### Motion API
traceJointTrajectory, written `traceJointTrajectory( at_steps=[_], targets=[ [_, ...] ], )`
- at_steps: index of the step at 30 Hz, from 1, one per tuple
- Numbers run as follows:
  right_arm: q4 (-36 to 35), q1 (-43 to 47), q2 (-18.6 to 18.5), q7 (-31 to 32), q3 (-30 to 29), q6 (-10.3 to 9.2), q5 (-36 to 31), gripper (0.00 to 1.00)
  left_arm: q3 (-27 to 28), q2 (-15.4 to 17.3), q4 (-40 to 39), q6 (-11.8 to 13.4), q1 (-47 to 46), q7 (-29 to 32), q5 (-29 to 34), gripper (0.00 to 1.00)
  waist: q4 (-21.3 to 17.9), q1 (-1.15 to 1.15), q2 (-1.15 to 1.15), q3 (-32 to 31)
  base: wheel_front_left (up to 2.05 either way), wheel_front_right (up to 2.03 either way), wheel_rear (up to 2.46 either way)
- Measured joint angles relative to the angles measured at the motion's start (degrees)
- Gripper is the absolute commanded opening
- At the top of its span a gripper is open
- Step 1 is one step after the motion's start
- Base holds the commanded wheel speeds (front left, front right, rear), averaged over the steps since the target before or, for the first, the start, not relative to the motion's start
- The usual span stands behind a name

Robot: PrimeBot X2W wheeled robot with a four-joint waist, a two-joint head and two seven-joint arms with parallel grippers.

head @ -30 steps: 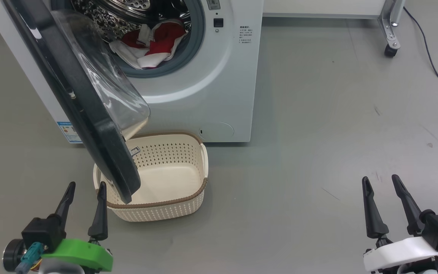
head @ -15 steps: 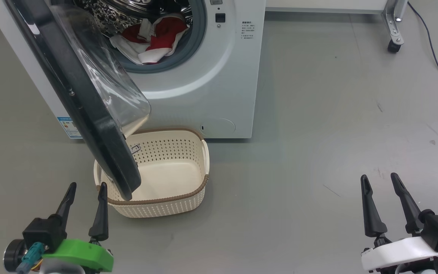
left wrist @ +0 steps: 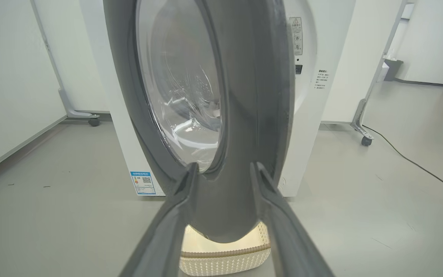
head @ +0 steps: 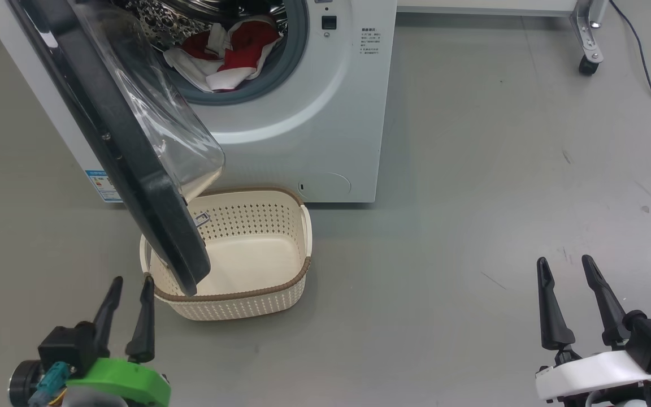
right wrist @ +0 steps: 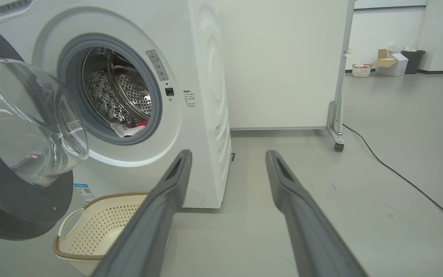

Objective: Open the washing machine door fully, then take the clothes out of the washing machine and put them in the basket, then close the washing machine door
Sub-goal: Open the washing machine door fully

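the washing machine door stands ajar above the basket; the clothes (red and white) lie inside the washing machine. left gripper spread near the door's edge, seemingly not touching; right gripper spread too.

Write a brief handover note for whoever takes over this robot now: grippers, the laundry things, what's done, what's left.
Left gripper: open, empty, near the lower rim of the washing machine door.
Right gripper: open, empty, idle over the floor.
Door: sticking out, overhanging the empty basket. Clothes: inside the washing machine.
Done: door partly opened.
Left: open it fully, move clothes to basket, close door.
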Motion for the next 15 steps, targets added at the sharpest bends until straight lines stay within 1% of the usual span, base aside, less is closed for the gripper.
traceJointTrajectory(
  at_steps=[2,8,15],
  targets=[
    [-0.01,0.01,0.12,0.00,-0.07,0.48,-0.02,1.00,-0.45,-0.01,0.73,0.00,0.01,0.00,-0.08,0.00,-0.01,0.00,0.00,0.08,0.00,0.00,0.00],
    [0.00,0.07,0.96,0.00,-0.26,0.58,-0.09,1.00,-0.54,0.10,0.70,-0.01,0.01,0.00,-0.08,0.00,0.04,0.00,0.00,0.13,0.00,0.00,0.00],
    [0.08,0.65,1.48,0.00,-0.78,1.18,-0.83,1.00,-0.40,0.27,0.18,-0.01,-0.06,0.00,-0.38,0.00,0.15,0.00,0.00,0.05,0.00,0.00,0.00]
  ],
)
